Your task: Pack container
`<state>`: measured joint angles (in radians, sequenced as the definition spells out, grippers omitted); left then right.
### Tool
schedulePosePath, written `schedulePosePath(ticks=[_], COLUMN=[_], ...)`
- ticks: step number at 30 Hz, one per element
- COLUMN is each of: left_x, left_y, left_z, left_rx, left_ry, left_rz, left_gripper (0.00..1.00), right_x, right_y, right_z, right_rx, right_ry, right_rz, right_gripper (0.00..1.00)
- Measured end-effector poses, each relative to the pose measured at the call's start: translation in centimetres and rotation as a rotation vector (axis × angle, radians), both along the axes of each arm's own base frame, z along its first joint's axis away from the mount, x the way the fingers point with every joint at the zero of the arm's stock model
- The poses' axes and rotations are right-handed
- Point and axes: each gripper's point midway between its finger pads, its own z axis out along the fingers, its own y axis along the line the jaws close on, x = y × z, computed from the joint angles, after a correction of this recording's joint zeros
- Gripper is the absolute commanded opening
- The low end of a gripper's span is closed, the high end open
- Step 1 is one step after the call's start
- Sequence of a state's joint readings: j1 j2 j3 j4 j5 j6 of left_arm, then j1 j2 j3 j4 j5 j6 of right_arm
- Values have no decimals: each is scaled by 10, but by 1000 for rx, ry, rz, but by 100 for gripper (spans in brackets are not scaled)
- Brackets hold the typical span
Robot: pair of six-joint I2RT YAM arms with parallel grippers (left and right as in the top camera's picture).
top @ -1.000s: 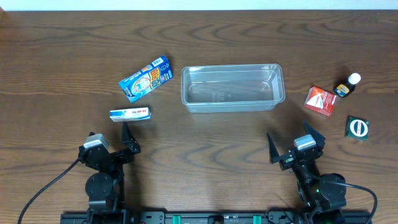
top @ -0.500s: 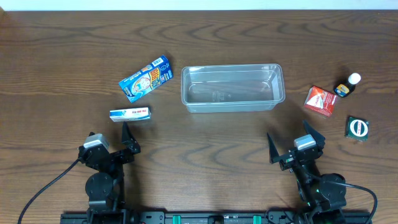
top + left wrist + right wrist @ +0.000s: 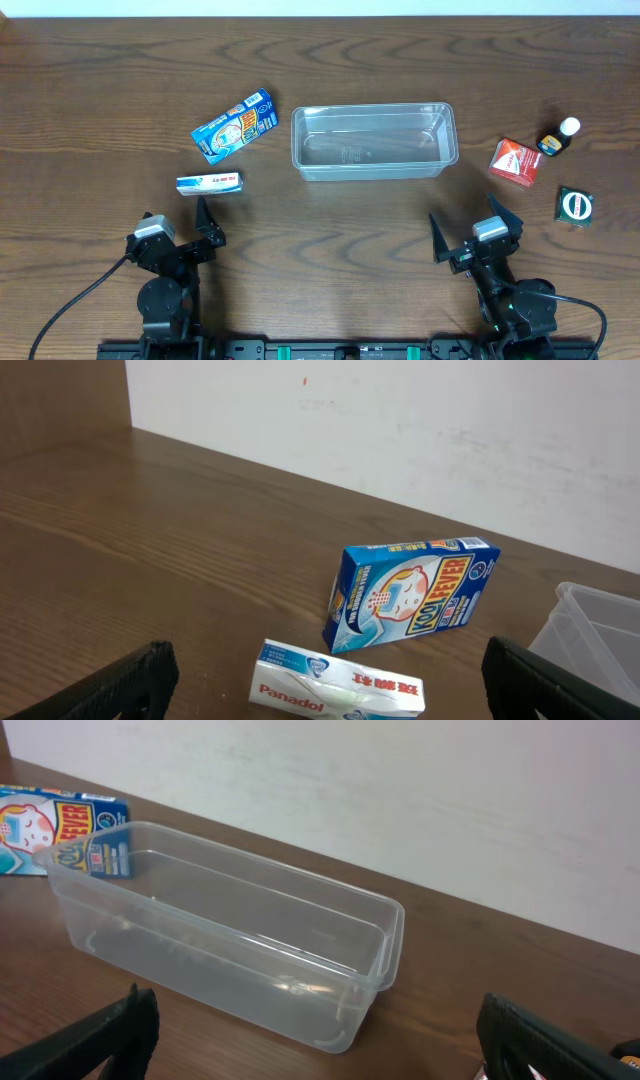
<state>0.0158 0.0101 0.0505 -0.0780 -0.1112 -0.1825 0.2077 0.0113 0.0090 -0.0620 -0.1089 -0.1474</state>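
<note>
Clear plastic, the container point(image 3: 375, 141) sits empty near the middle of the wooden counter point(image 3: 330, 60), with its long axis running left to right, parallel to the edge where both arms are mounted. It lies ahead of both arms and between them, closer to the right side than the left.

The left gripper point(image 3: 178, 222) is wide open, holds nothing and is raised well above the counter. The right gripper point(image 3: 470, 225) is also spread wide and empty, and its wrist view looks straight at the container's near long wall.

Nothing is packed yet. A white flat box point(image 3: 209, 183) lies just ahead of the left gripper, with a blue box point(image 3: 233, 126) beyond it, tilted, near the container's left end. A red box point(image 3: 516, 161), a small bottle point(image 3: 560, 137) and a dark green packet point(image 3: 574, 205) lie off the container's right end, ahead of the right gripper and to its right.

The white box looks like the easiest first pick for the left arm. Its long axis runs left to right, in line with the gripper's spread, so the wrist would probably have to turn to grip it across its narrow width. The container would then be ahead and to the right of that arm.
</note>
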Motion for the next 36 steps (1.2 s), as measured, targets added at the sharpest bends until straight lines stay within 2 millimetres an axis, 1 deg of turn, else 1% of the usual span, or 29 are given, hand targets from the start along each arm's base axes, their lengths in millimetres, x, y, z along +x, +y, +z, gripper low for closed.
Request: schedulePosePath(ticks=[9, 12, 15, 17, 20, 21, 24, 25, 27, 30, 32, 34, 36], left_x=[2, 4, 6, 6, 5, 6, 11, 16, 27, 55, 79, 101, 119], left_y=[0, -6, -24, -33, -41, -43, -47, -48, -49, -51, -54, -58, -61], left_z=[4, 10, 30, 35, 42, 48, 76, 90, 110, 133, 145, 149, 145], left_rx=[-1, -3, 4, 19, 53, 68, 111, 129, 154, 169, 172, 165, 152], left_ry=[-28, -70, -151, -156, -102, -76, -7, 17, 80, 215, 321, 410, 523], left_rz=[0, -35, -143, -197, -247, -261, -290, -301, -319, -350, -387, -425, -465], left_gripper=[98, 98, 98, 98, 98, 98, 98, 98, 98, 98, 98, 98, 98], right_x=[0, 0, 0, 0, 0, 0, 0, 0, 0, 0, 0, 0, 0], right_y=[0, 0, 0, 0, 0, 0, 0, 0, 0, 0, 0, 0, 0], right_z=[0, 0, 0, 0, 0, 0, 0, 0, 0, 0, 0, 0, 0], right_rx=[0, 0, 0, 0, 0, 0, 0, 0, 0, 0, 0, 0, 0], right_ry=[0, 0, 0, 0, 0, -1, 0, -1, 1, 0, 0, 0, 1], right_rz=[0, 0, 0, 0, 0, 0, 0, 0, 1, 0, 0, 0, 0], right_gripper=[99, 99, 99, 99, 99, 99, 99, 99, 99, 99, 99, 99, 99])
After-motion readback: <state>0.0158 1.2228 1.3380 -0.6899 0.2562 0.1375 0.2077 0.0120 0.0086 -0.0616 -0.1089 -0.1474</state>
